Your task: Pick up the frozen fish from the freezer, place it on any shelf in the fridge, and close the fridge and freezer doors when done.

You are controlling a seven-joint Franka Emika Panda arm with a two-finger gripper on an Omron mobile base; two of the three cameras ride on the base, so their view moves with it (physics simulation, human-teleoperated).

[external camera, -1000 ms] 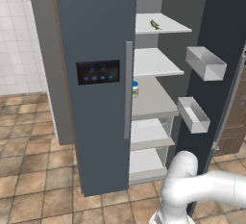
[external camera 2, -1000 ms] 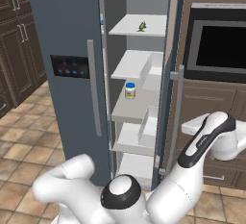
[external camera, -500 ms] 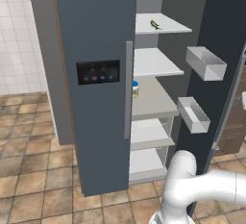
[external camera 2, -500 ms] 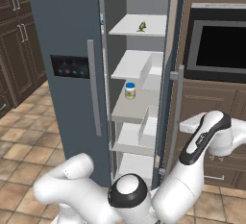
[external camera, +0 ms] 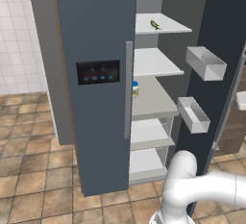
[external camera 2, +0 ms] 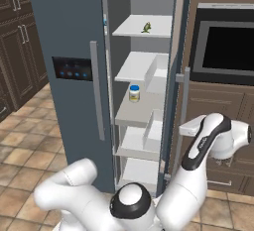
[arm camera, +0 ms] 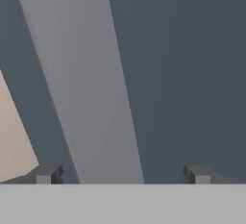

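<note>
Slate-grey unit (external camera: 96, 35): one door with black panel (external camera: 98, 72) shut, other door (external camera: 221, 50) swung wide, its bins (external camera: 205, 63) facing in, so shelves reachable. Frozen fish (external camera 2: 146, 27) lies on top shelf (external camera 2: 134, 27), well above small jar (external camera 2: 134, 93). Pincer (arm camera: 122, 175) spread wide, empty, facing grey bar handle (arm camera: 81, 88) of open door. No brand or writing readable; panel shows blue lights only.

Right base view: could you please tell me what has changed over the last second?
The white robot arm edged slightly left, toward the open door's vertical grey bar handle. The two-finger gripper stayed open, holding nothing. The tiny green-yellow fish and the blue-lidded jar stayed put.
</note>
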